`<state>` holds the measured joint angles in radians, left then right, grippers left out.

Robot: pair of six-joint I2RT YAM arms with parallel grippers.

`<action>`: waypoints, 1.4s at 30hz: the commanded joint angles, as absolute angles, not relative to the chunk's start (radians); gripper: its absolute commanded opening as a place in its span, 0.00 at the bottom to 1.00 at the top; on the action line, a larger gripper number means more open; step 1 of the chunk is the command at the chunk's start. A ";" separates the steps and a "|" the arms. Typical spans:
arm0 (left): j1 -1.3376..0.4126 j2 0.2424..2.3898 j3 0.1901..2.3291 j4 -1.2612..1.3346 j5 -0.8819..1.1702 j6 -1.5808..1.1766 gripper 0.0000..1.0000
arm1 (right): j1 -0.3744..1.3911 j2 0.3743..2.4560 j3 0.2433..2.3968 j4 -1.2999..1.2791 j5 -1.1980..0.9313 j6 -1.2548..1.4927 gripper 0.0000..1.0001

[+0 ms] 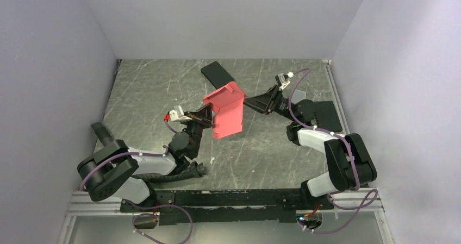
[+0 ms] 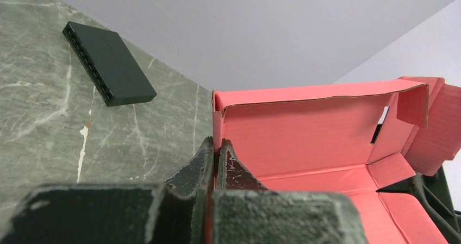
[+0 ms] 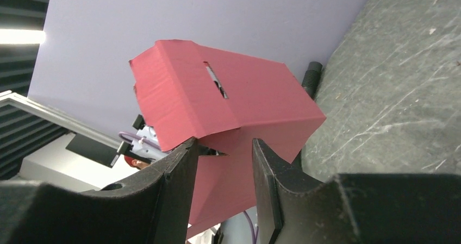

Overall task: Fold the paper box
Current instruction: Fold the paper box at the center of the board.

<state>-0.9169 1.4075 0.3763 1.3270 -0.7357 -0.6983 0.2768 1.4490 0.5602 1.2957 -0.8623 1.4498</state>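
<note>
The left gripper (image 2: 217, 144) pinches the left wall of the paper box (image 1: 225, 112), jaws pressed together on the thin cardboard, holding it tilted above the table (image 1: 147, 92). The right gripper (image 3: 224, 144) is at the box's right side, jaws spread, with a flap corner reaching into the gap. Behind the paper box, toward the back wall, a black flat box (image 1: 217, 74) lies apart. The paper box is pinkish-red and half-formed, its inside open and end flaps loose, with a narrow slot (image 3: 216, 80) cut in one panel.
</note>
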 commanded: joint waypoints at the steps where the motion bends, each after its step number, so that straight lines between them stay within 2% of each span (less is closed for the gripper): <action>1: -0.927 1.419 0.414 1.382 -0.715 -0.708 0.00 | 0.271 1.413 0.554 1.281 -0.820 1.415 0.44; 7: -0.932 1.443 0.425 1.399 -0.704 -0.708 0.00 | 0.271 1.415 0.552 1.278 -0.816 1.411 0.40; 18: -0.948 1.470 0.458 1.410 -0.703 -0.637 0.00 | 0.271 1.399 0.563 1.142 -0.805 1.323 0.39; 25: -0.957 1.460 0.466 1.402 -0.713 -0.584 0.00 | 0.271 1.395 0.570 1.081 -0.803 1.280 0.21; 29: -0.966 1.466 0.473 1.409 -0.718 -0.552 0.00 | 0.271 1.396 0.572 1.072 -0.803 1.269 0.02; 30: -0.967 1.468 0.476 1.410 -0.719 -0.543 0.00 | 0.271 1.395 0.572 1.070 -0.803 1.264 0.00; 41: -0.985 1.480 0.478 1.432 -0.738 -0.456 0.00 | 0.268 1.389 0.579 1.055 -0.816 1.226 0.00; 42: -0.985 1.479 0.476 1.434 -0.743 -0.445 0.00 | 0.265 1.388 0.581 1.066 -0.823 1.222 0.03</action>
<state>-0.9577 1.4712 0.4435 1.3582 -0.7795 -0.4889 0.2623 1.4189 0.5549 1.0218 -0.8009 1.2503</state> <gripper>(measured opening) 0.023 0.028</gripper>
